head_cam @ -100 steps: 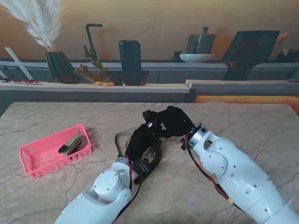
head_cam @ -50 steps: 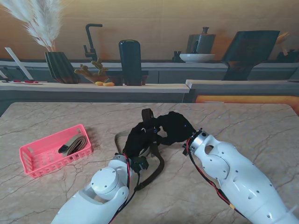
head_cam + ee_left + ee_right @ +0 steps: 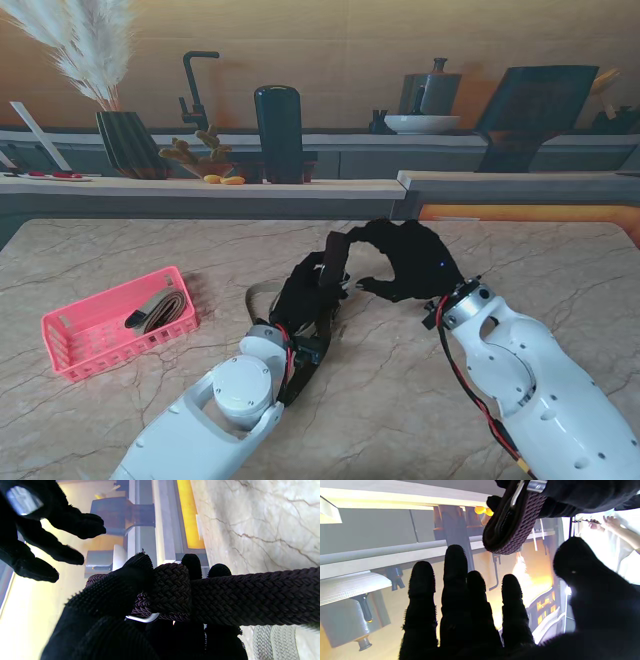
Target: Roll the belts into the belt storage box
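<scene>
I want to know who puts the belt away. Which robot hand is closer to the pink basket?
Left. The left robot hand holds a dark braided belt right of the pink plastic basket; the open right robot hand is farther right.

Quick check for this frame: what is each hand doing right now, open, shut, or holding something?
Left hand: shut on the dark braided belt, at its buckle end.
Right hand: open, fingers spread, holding nothing.

Left hand (image 3: 305,290) clenched mid-table, right hand (image 3: 412,262) just beside it, fingers (image 3: 455,585) spread
</scene>
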### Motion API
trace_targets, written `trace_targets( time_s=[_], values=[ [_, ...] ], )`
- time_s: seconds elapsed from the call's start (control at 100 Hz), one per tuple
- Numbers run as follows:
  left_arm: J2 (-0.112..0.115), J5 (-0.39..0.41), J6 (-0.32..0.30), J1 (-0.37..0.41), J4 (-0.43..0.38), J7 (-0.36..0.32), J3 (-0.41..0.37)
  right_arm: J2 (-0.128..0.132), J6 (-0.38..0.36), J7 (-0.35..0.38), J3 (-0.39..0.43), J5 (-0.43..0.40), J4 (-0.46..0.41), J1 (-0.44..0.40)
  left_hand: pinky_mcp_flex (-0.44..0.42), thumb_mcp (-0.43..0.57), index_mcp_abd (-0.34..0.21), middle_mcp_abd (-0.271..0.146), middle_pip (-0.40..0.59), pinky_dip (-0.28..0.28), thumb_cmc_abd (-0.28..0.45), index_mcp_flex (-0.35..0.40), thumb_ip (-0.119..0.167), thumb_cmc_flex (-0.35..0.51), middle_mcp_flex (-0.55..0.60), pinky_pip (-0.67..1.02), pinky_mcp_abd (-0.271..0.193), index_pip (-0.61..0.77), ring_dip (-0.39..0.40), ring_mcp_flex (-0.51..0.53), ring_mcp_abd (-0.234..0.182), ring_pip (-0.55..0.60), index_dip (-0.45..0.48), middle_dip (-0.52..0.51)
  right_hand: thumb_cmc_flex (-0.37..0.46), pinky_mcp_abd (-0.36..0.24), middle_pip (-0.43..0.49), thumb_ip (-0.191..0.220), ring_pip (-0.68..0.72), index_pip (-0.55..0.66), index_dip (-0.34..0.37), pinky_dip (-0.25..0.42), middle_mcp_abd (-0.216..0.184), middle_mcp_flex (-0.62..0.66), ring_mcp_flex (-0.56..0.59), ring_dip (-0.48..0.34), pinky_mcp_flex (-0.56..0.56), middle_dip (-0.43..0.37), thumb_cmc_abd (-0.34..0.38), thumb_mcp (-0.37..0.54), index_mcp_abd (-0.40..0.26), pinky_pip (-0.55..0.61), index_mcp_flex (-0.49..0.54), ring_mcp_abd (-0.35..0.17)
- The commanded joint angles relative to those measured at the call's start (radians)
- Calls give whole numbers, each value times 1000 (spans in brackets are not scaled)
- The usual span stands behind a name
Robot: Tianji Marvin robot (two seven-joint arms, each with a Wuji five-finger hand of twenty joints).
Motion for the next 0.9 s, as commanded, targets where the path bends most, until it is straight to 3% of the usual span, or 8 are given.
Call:
trace_targets(
  time_s=[0.0,0.12,0.23,0.42,0.61,0.76,0.81,0.89],
  values=[
    [-2,26,-15,-2,11,2,7,4,13,43,10,24,-16,3,27,125,-107,-59,65,13,81,30,23,101,69,34,-14,135,15,51,-42,20,47,10,-20,-15,-28,47,-49,-39,4,14,24,-59,-30,-29,-14,-14,24,-28,34,-30,-52,23],
    [3,139,-42,-17,44,19,25,7,47,147,16,101,-20,14,30,128,-127,-66,73,11,76,22,19,100,73,39,-14,175,13,53,-45,24,85,11,-17,-17,-44,44,-77,-79,-2,12,50,-100,-39,-44,-19,-19,23,-60,88,-42,-62,31],
    [10,212,-64,-25,63,29,37,8,92,232,0,189,-7,37,32,135,-142,-68,78,6,72,18,16,98,74,42,-12,210,10,54,-44,26,120,9,-5,-19,-29,42,-77,-133,-10,15,104,-85,-29,-42,-9,-11,20,-93,167,-46,6,28],
    [20,290,-94,-30,71,36,47,6,139,279,-51,272,52,89,36,139,-159,-68,78,-3,69,14,14,95,79,44,-15,248,2,57,-45,28,169,1,19,-38,16,41,-42,-170,9,16,116,-66,-15,-26,11,8,11,-92,176,-43,55,4],
    [23,315,-105,-33,75,39,52,6,129,338,-98,378,101,132,38,142,-165,-67,79,-6,68,14,13,94,80,45,-14,256,0,59,-46,28,187,-2,58,-58,59,33,7,-75,101,17,60,26,41,-2,45,29,4,17,69,-26,117,-25],
    [23,317,-105,-35,79,38,55,4,97,367,-140,464,144,163,39,142,-165,-68,79,-8,68,15,12,93,82,46,-13,255,-2,60,-45,28,192,-3,140,-66,79,29,58,42,134,23,8,147,113,33,81,38,41,36,-23,0,191,-35],
    [22,319,-105,-37,80,38,56,2,92,367,-155,479,157,173,39,142,-164,-67,78,-9,68,15,12,93,82,46,-14,254,-2,60,-46,28,194,-4,216,-68,78,-39,71,180,10,23,-6,200,146,54,96,42,43,-12,-69,13,191,-37],
    [21,317,-104,-37,80,40,57,0,85,369,-177,496,177,189,40,141,-164,-69,78,-11,69,17,11,93,83,46,-16,252,-4,59,-47,27,197,-4,295,-70,88,-55,104,360,-103,24,-29,298,214,76,129,40,44,-46,-145,40,216,-38]
  ],
)
